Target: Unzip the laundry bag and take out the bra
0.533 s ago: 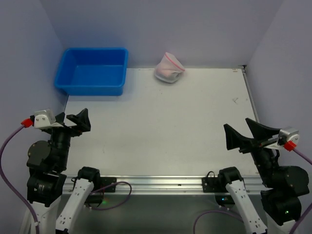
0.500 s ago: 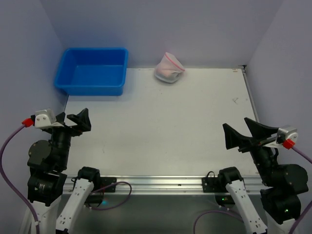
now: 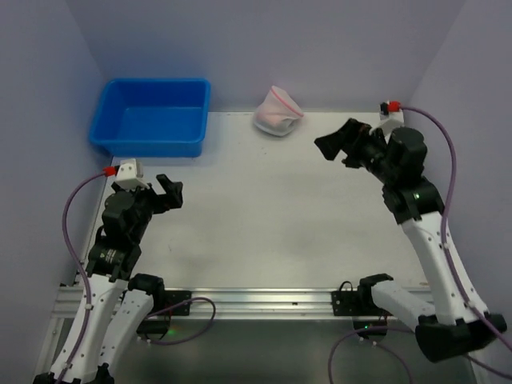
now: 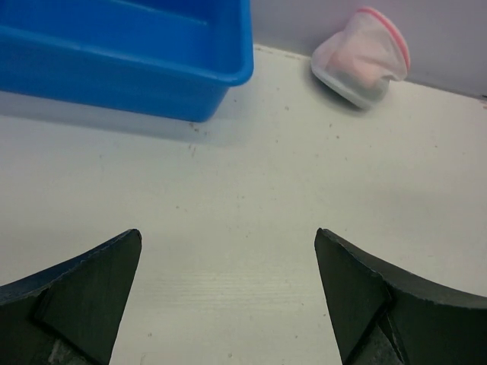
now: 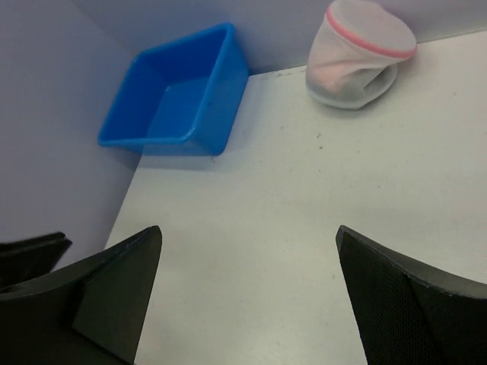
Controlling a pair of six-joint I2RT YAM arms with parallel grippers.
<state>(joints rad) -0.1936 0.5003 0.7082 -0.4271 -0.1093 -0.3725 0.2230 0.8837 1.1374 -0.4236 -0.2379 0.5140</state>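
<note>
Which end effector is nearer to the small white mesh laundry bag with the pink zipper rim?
Right. The right end effector hovers to the right of the white mesh laundry bag, on its near side; the left end effector is much farther, to the near left.

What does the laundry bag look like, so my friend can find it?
Look along the far edge of the white table, by the back wall. Right of the blue tub, apart from it, lies the laundry bag. It is far smaller than the tub: a soft white see-through pouch with a pink-red rim.
</note>
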